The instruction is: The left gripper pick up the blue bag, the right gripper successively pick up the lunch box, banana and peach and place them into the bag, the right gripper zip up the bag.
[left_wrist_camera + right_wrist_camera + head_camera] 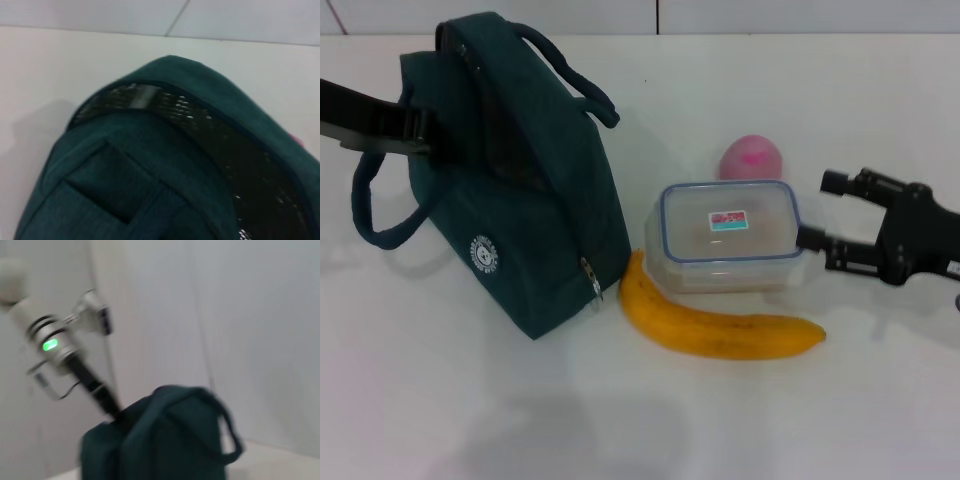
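The lunch box [727,236] sits on the table [880,400] to the right of the blue bag [515,190], and we judge it the thing to take first: a clear, hard plastic tub with a clipped lid, stiff enough to bear a firm squeeze but smooth, so likely to slip if pinched only at a rounded corner. We would take it across its short side, low on the walls, rather than by the lid rim. The banana [715,325] lies just in front of it, touching or nearly so, soft and easily bruised; the peach [751,157] shows behind it, partly hidden, round and apt to roll. Our right end effector [822,212] hovers just beside the box's right end with its fingers spread wide, one near the box's corner and the other farther back. The bag is soft cloth, stands upright, its mouth open onto a shiny lining; it would sag without support. Our left end effector [420,135] is at the bag's upper left edge, but we cannot tell whether it is gripping.
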